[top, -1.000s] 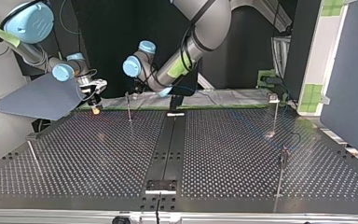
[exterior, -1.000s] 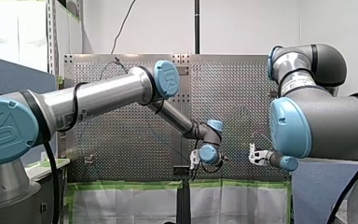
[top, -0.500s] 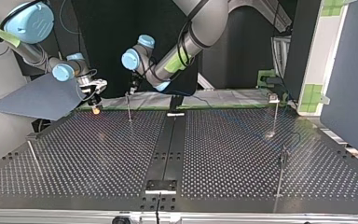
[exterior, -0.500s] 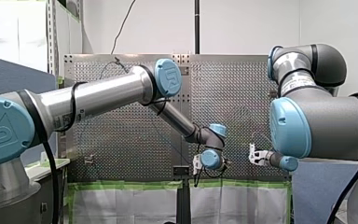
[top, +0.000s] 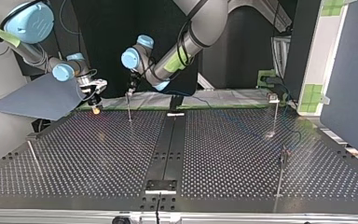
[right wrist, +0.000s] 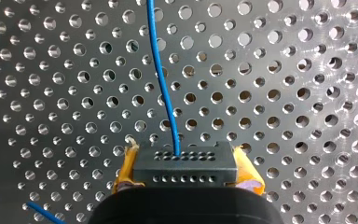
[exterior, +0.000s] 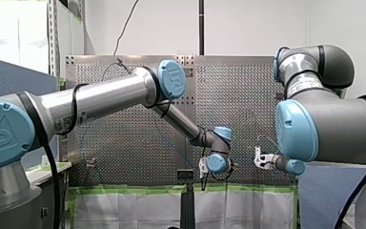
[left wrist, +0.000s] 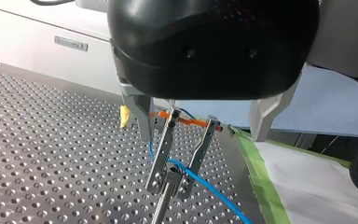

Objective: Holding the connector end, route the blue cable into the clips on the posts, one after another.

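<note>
Right wrist view: the connector (right wrist: pixel 182 164) is held between the yellow pads (right wrist: pixel 245 171) of my right gripper (right wrist: pixel 183 173), probably to anchor the blue cable (right wrist: pixel 163 79), while my left gripper (left wrist: pixel 201 136) is set wide open around the clip (left wrist: pixel 164 154), where the cable seems seated.

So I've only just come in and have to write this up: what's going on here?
My right gripper is shut on the black connector, and the blue cable leads away from it. My left gripper is open, with its fingers on either side of a clip on top of a post. The cable appears to pass through the foot of that clip.
</note>
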Robot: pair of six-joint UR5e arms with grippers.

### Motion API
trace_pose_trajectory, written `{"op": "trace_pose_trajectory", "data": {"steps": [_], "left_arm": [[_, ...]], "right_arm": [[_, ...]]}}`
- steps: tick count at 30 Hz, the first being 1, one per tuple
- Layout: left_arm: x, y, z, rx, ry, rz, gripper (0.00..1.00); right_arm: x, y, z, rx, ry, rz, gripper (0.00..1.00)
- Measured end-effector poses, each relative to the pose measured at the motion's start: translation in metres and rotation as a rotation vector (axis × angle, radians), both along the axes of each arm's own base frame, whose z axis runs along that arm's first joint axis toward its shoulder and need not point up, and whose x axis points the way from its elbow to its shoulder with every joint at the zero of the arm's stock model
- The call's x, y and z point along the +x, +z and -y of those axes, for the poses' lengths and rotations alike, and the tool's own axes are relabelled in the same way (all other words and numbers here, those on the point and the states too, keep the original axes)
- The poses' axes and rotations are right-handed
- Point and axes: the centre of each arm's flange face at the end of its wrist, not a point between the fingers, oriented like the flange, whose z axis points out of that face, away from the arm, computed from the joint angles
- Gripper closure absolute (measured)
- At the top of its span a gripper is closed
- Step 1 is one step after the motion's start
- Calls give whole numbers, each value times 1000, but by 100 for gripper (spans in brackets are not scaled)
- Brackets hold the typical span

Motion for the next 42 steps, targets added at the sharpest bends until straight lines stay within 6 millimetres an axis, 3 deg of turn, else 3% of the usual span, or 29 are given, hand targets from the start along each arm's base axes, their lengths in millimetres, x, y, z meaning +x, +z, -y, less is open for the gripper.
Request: {"op": "trace_pose_trajectory", "data": {"steps": [25,31,42], "left_arm": [[-8,2,0,36,21,11,0],[-18,23,1,32,28,51,0],[-13,70,-11,-87,66,100,0]], "right_arm": [[0,0,1,-1,0,0,100],[-4,0,1,-1,-6,-2,100],[-8,1,4,-3,-12,-1,100]]}}
